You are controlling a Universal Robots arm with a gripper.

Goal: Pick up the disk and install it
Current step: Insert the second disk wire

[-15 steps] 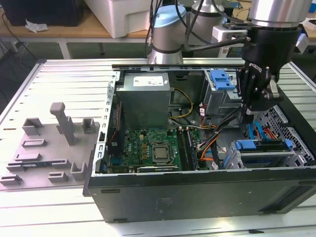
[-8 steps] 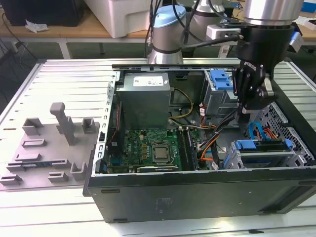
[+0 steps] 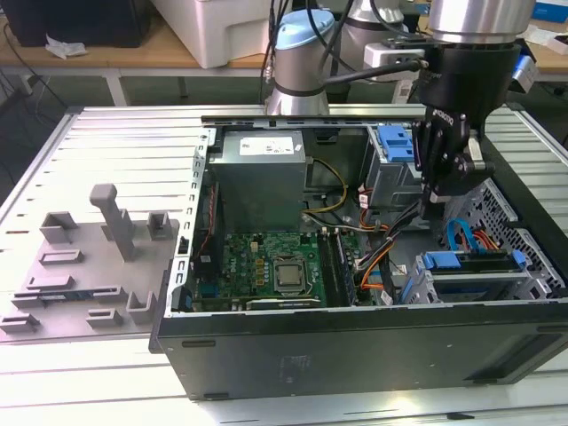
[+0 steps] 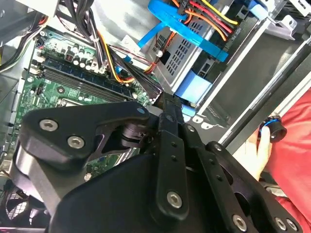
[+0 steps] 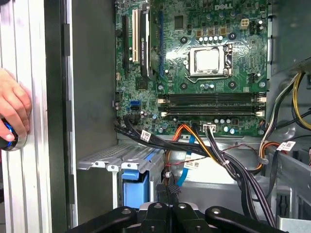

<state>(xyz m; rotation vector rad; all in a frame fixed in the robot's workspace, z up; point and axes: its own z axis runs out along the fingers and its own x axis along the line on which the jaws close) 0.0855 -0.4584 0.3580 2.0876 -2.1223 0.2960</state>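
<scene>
- Fingers of the hand [image 3: 441, 191] pressed together, gripping nothing, inside the open computer case [image 3: 355, 346].
- Disk [image 3: 470, 262] sits in the drive cage [image 3: 484, 288] at the exterior view's right, near the hand, below it.
- Motherboard [image 5: 209, 63] lies beyond.
- A person's hand [image 5: 12, 114] rests on the counter [image 3: 89, 373].

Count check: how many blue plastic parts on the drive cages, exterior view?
3. One blue plastic latch atop the far grey metal cage, beside the black gripper; two blue plastic parts on the near cage, one at each end. The gripper may hide more.
</scene>
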